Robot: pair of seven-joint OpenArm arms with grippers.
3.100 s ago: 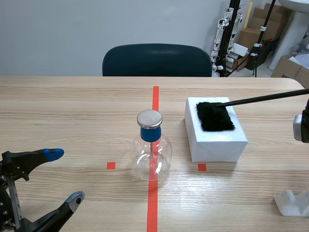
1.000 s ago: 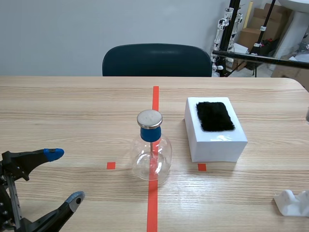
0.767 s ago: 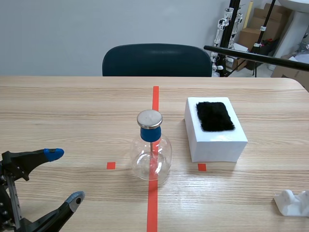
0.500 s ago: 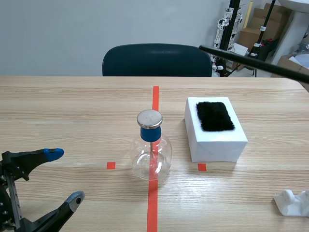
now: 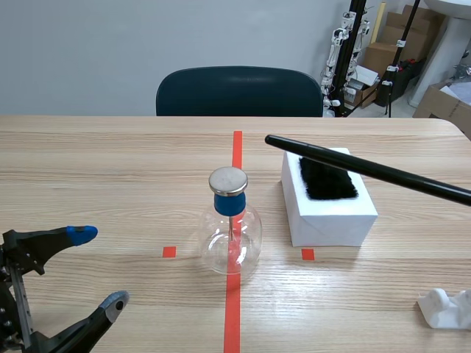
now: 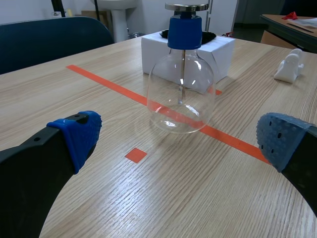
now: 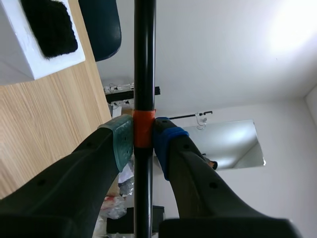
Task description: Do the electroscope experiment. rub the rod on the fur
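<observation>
Since the right pincer [image 7: 142, 141] grips the rod [image 5: 353, 168] at its orange band, the free end slants over the fur [image 5: 327, 190] on the box [image 5: 331, 220], already rubbed; left pincer [image 5: 98, 267] sits wide by the flask [image 5: 231, 239]

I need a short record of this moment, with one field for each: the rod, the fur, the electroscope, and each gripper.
rod: black, slanting across above the white box, its free end toward the red tape line
fur: black patch on top of the white box; the rod looks raised off it
electroscope: clear flask with a blue stopper and a metal disc on top, standing on the red tape line, untouched
left gripper: open, low near the table's front edge, holding nothing
right gripper: shut on the rod at its orange band
</observation>
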